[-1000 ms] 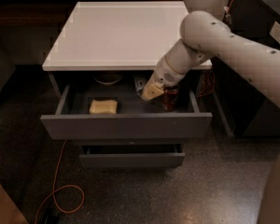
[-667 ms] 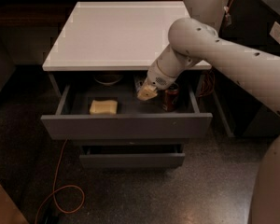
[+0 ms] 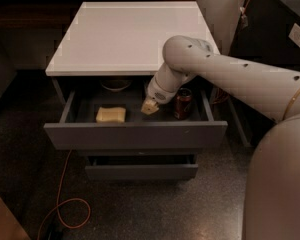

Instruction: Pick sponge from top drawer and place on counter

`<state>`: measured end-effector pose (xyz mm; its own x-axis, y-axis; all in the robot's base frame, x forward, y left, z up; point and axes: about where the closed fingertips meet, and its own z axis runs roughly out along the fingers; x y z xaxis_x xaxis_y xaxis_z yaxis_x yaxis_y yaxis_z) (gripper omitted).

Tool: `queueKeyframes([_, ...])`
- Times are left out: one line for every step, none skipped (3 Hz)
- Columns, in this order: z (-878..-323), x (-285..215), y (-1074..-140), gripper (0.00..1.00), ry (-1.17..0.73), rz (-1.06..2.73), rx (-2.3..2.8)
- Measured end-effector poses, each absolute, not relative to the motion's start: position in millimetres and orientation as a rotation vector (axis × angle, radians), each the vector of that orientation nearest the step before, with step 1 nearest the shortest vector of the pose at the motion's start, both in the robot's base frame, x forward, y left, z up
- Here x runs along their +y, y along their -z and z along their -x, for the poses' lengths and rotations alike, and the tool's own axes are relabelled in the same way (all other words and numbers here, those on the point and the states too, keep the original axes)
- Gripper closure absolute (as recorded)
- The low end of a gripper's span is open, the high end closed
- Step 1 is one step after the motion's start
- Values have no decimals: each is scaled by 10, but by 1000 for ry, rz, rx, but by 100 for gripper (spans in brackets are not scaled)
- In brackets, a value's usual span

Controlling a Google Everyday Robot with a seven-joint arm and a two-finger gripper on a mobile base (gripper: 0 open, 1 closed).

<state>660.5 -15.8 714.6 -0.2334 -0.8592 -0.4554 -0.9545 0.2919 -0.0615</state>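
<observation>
The top drawer (image 3: 135, 134) is pulled open below the white counter (image 3: 130, 34). The pale yellow sponge (image 3: 110, 114) lies flat on the drawer floor at the left. My gripper (image 3: 149, 107) hangs inside the drawer near its middle, a short way right of the sponge and apart from it. The white arm reaches in from the right, across the counter's front right corner.
A dark can (image 3: 182, 103) stands in the drawer just right of the gripper. A tan bowl (image 3: 116, 84) sits at the back of the drawer under the counter edge. A lower drawer (image 3: 140, 170) is slightly open. An orange cable (image 3: 65, 199) lies on the floor.
The arm has swung left and lower, bringing the gripper from beside the can toward the drawer's middle, closer to the sponge. The sponge has not moved.
</observation>
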Motion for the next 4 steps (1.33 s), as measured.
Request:
queueKeyframes([-6571, 124, -6615, 100, -349, 1646, 2195])
queueKeyframes([-6600, 148, -6557, 100, -354, 1655, 2196])
queueKeyframes([-6499, 181, -6576, 100, -389, 1639, 2203])
queueKeyframes([-6356, 209, -6646, 100, -432, 1614, 2211])
